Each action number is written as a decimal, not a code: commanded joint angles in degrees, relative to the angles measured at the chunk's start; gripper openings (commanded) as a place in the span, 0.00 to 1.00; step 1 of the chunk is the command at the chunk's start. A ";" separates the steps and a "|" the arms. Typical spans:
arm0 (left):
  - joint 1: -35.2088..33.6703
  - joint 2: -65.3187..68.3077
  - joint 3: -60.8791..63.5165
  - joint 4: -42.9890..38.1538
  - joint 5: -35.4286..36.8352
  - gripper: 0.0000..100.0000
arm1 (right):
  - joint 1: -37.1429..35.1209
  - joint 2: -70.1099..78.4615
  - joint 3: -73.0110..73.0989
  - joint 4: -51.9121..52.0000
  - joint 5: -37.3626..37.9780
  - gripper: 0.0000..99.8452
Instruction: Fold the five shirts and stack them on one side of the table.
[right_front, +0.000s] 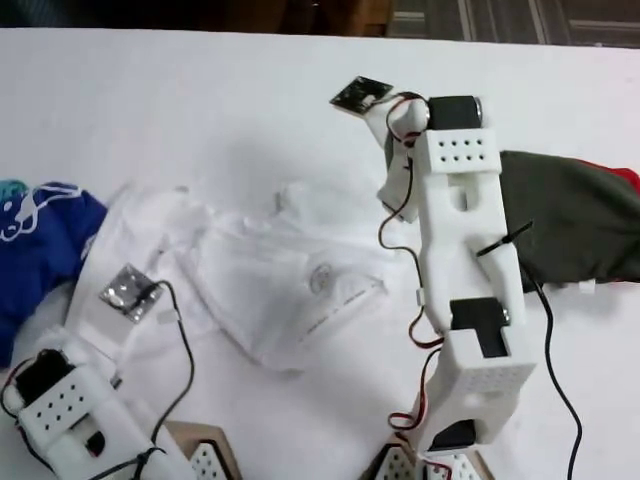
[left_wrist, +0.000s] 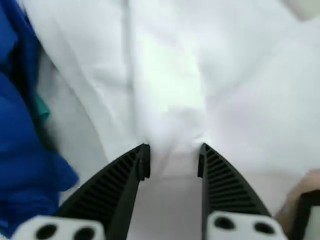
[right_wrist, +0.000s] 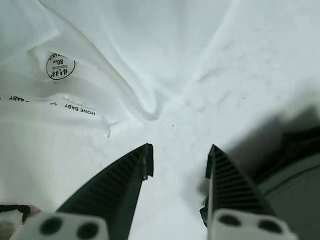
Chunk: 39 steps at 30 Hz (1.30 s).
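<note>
white shirt (right_front: 285, 285) lay crumpled | left gripper (left_wrist: 172, 161) jaws apart, straddling its fold, nothing pinched | right gripper (right_wrist: 179, 161) gaped empty just beside its edge, so left was nearer

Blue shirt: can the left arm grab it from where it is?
Probably yes. The blue shirt lies uncovered right beside the left gripper, nothing between them; its open jaws are over the white shirt.

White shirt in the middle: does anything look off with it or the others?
The white shirt lies crumpled and twisted mid-table, not spread flat. The blue shirt is bunched up at the high view's left edge. The dark green shirt at the right edge lies over red cloth; I cannot tell whether those are folded.
</note>
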 joint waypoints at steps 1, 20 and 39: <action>0.44 0.35 2.86 -0.44 -2.02 0.17 | -0.13 -3.21 -0.09 1.36 -0.62 0.18; 0.53 0.26 -10.42 6.15 7.91 0.03 | -4.70 -3.47 -0.53 1.36 -6.86 0.18; 0.09 0.26 -16.22 23.12 5.89 0.03 | -30.64 28.26 -39.91 -0.13 -6.42 0.18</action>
